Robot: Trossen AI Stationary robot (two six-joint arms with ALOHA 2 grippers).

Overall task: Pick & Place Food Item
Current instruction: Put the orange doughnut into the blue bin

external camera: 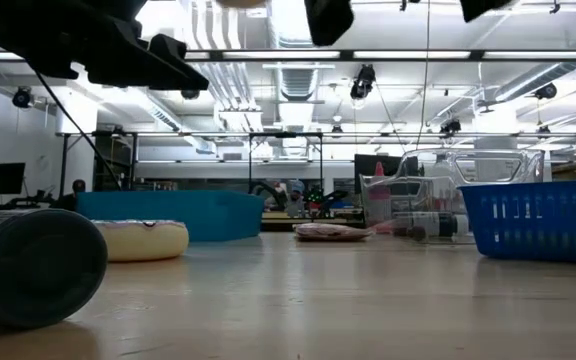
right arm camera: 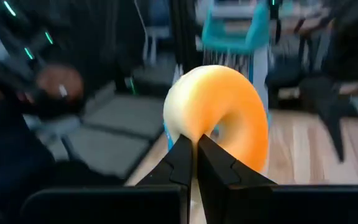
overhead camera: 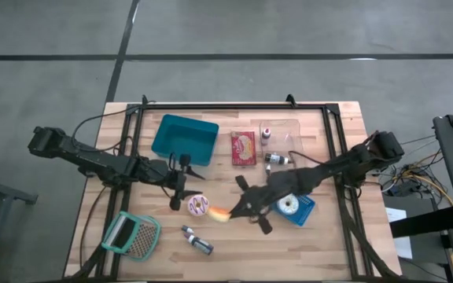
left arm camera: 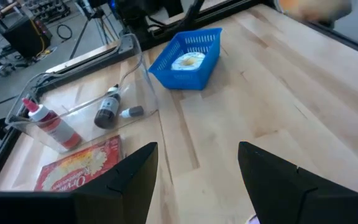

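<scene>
An orange-and-cream ring doughnut (right arm camera: 219,115) is in my right gripper (right arm camera: 196,155), which is shut on it above the table's middle front (overhead camera: 220,213). A pink-frosted doughnut (overhead camera: 198,206) lies flat on the table just left of it and also shows in the low view (external camera: 140,240). My left gripper (left arm camera: 194,177) is open and empty, over the table beside the pink doughnut (overhead camera: 181,189). A blue basket (overhead camera: 297,209) holding a pale round item stands under my right arm. My right gripper pinches the orange doughnut's ring wall (right arm camera: 194,134) between its two fingers, at the side of the ring nearest the wrist. The doughnut stands on edge beyond the fingertips, its hole (right arm camera: 221,132) showing. It is lifted clear of the table.
A teal bin (overhead camera: 184,137), a red snack packet (overhead camera: 243,147) and a clear tray (overhead camera: 283,132) with small bottles stand at the back. A teal-framed grater-like tool (overhead camera: 132,236) and a dark bottle (overhead camera: 197,240) lie at the front left. A black frame (overhead camera: 333,141) borders the work area.
</scene>
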